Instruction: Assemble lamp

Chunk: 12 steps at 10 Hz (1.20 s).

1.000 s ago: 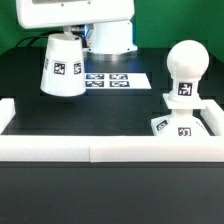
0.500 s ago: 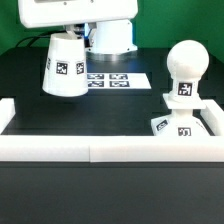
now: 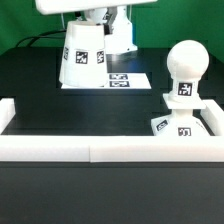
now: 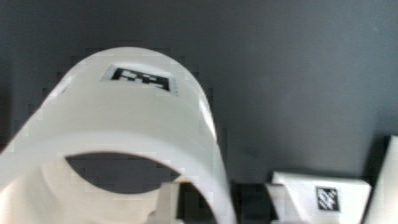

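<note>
The white cone shade hangs above the table at the back, over the marker board's left end as the exterior view shows it. My gripper comes down from above and is shut on the shade's upper rim. In the wrist view the shade takes up the left and middle of the picture, and its wall sits between my gripper's two dark fingers. The round bulb stands upright on the flat square base, which is in the corner at the exterior view's right.
The marker board lies flat at the back. A low white wall runs along the front and turns back at both ends. The white robot pedestal stands behind the shade.
The shade already hung above the table at the exterior view's left; now it is a little higher and has moved right, toward the marker board, in my gripper.
</note>
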Each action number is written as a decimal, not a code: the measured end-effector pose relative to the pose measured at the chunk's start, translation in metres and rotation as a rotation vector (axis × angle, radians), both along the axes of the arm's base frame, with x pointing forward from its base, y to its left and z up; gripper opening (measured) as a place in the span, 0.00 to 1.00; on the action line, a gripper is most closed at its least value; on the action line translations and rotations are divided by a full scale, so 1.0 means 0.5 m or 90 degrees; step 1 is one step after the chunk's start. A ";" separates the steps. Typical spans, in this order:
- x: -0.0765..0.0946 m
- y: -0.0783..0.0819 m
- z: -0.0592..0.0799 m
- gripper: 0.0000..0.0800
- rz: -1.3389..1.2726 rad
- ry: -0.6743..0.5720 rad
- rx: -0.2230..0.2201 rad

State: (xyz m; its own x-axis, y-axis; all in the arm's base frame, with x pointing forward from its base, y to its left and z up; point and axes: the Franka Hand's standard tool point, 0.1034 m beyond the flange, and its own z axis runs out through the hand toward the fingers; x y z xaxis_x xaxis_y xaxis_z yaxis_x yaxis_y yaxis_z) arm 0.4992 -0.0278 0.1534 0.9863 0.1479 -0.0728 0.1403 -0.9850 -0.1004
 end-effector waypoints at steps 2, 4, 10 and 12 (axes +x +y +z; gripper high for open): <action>0.007 0.006 0.003 0.06 0.005 -0.005 0.000; 0.007 0.006 0.003 0.06 0.005 -0.004 0.000; 0.097 0.076 0.088 0.06 0.028 -0.018 0.024; 0.101 0.079 0.084 0.06 0.027 -0.017 0.023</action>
